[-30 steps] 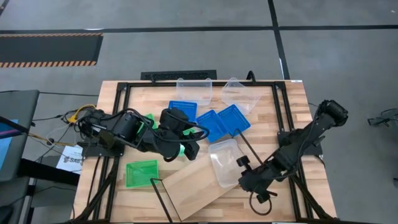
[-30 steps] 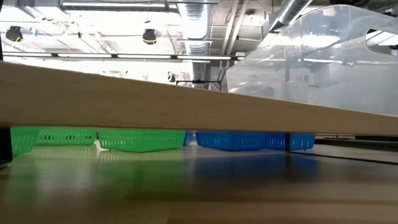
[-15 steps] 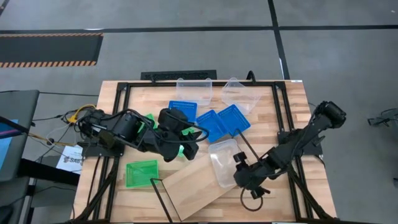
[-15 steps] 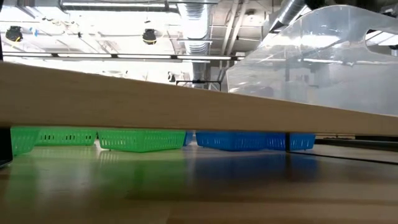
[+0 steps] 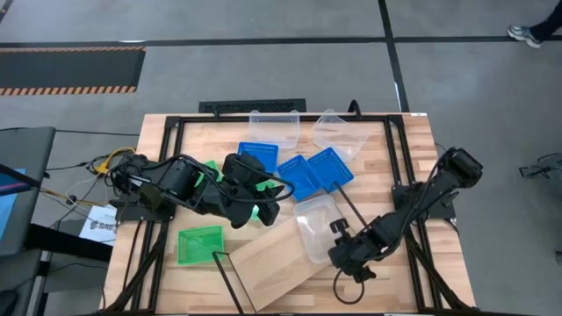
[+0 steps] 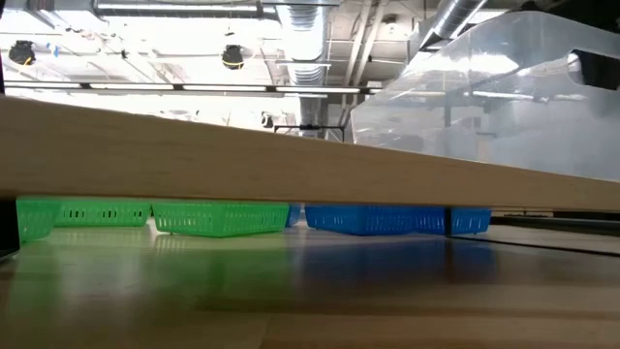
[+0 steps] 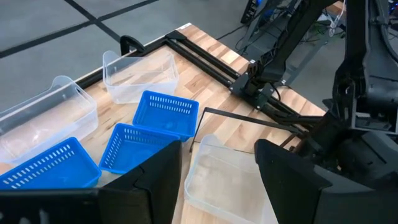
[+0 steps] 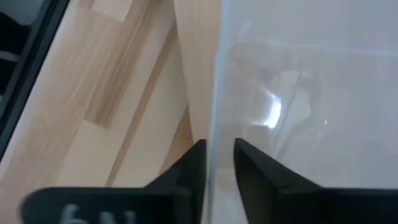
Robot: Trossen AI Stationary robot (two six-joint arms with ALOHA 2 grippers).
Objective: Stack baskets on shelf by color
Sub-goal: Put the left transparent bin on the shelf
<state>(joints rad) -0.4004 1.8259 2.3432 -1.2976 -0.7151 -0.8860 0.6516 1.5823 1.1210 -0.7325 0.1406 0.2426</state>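
Observation:
A clear basket (image 5: pixel 316 226) lies on the right end of the light-wood shelf plank (image 5: pixel 272 256), which lies slantwise on the table. My right gripper (image 5: pixel 339 252) is at this basket's near right corner, closing on its wall. My left gripper (image 5: pixel 263 209) is open and empty, hovering over a green basket (image 5: pixel 255 213) left of the clear one. Another green basket (image 5: pixel 200 244) rests on the table by the plank's left end. Three blue baskets (image 5: pixel 299 174) and two more clear baskets (image 5: pixel 274 125) sit farther back. My right gripper has the clear basket's thin side wall (image 8: pixel 215 134) between its two fingers (image 8: pixel 191 167), one finger inside the basket and one outside. It comes in low from the table's near right side. The basket's bottom stays on the plank.
Black wire frames (image 5: pixel 230 279) stick out from the plank's ends. A black metal frame (image 5: pixel 171 132) runs round the tabletop. Bare table lies at the near right and the far left.
My right gripper has moved down to the clear basket's near right corner. In the low view the clear basket has shifted slightly.

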